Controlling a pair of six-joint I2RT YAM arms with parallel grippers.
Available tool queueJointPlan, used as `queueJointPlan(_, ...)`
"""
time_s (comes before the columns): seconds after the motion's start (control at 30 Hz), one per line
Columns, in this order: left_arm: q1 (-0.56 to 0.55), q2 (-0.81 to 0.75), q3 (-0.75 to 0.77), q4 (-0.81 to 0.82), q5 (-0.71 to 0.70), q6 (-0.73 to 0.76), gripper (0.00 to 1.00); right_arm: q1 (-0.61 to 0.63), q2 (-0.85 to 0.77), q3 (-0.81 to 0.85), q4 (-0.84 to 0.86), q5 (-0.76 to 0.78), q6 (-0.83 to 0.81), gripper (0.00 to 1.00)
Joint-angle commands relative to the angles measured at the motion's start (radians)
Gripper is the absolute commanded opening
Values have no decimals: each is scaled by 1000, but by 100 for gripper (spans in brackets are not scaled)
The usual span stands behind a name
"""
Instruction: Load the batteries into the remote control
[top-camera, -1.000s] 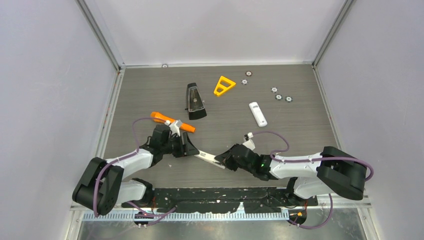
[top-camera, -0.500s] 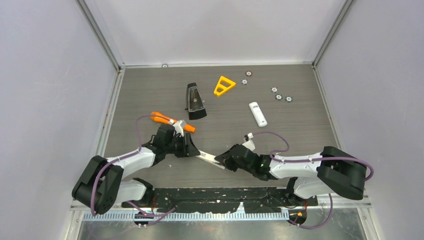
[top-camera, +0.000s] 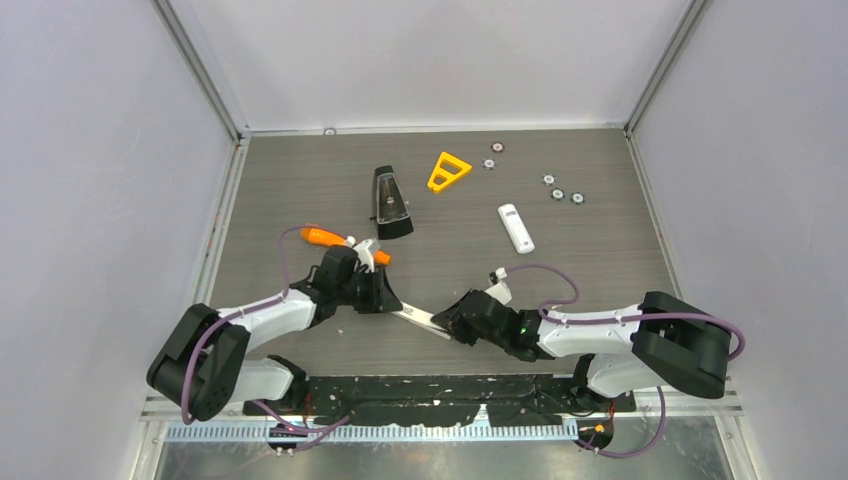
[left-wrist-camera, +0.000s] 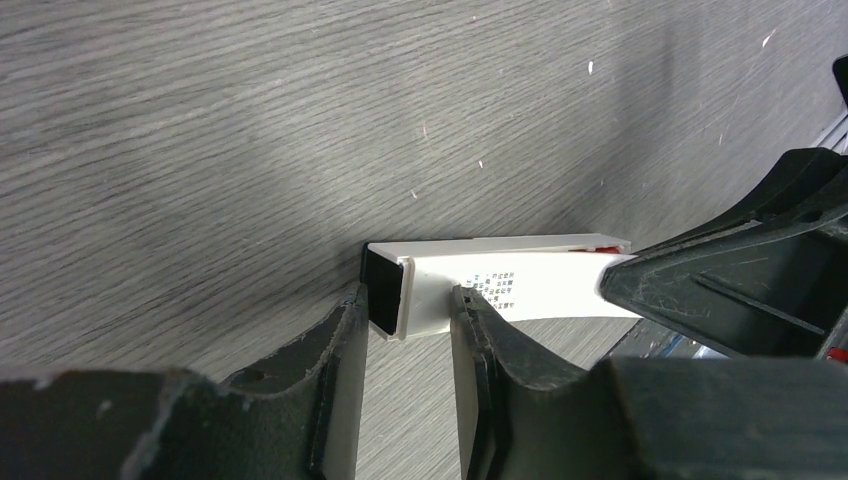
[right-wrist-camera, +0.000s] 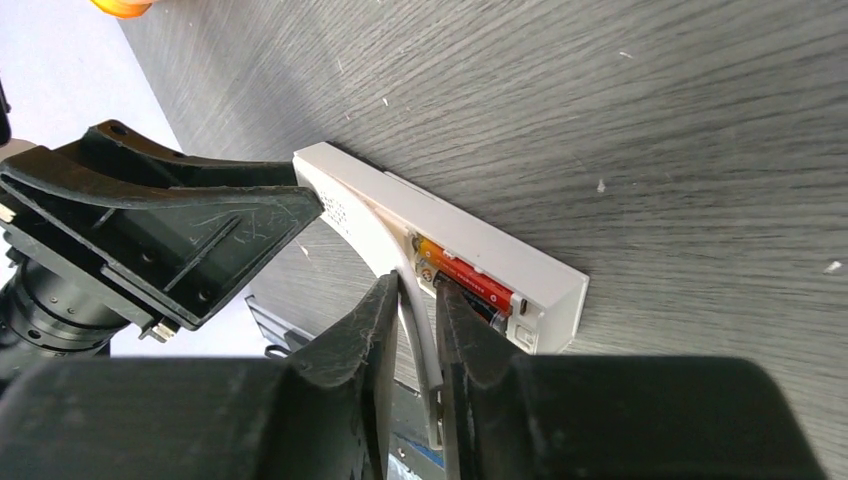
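Remote (top-camera: 416, 316): lies toward near edge of table (top-camera: 600, 250), between both grippers.
Left gripper (left-wrist-camera: 405, 305): clamped on remote's end; contact shown in all views.
Batteries (right-wrist-camera: 468, 282): orange-red and dark cells seated in open compartment; shown by right wrist view alone.
Right gripper (right-wrist-camera: 415, 288): fingers set narrowly around thin cover (right-wrist-camera: 425, 360); grip cannot be told.
Second remote (top-camera: 515, 228): recorded in top view only, well apart.

Robotics lab cell: dark wood-grain tabletop (top-camera: 300, 190), blank lilac-white enclosure walls (top-camera: 90, 200), aluminium corner rails (top-camera: 205, 75), cabled black-and-white arms (top-camera: 265, 315).
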Motion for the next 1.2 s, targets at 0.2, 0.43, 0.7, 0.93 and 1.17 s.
queueJointPlan(0.2, -35, 78, 5, -169, -135, 34, 28, 18, -70, -6, -234, -9, -15, 34)
queueJointPlan(0.43, -41, 90, 11, -172, -157, 29, 26, 16, -200, -8, -339, -9, -5, 39)
queueJointPlan(0.7, -44, 102, 15, -170, -162, 27, 26, 17, -328, -42, -437, 18, -4, 41)
queueJointPlan(0.93, -46, 106, 14, -164, -159, 22, 25, 16, -264, -49, -385, 12, -35, 41)
queueJointPlan(1.17, -46, 104, 10, -158, -160, 14, 25, 17, -210, -59, -252, 20, -36, 41)
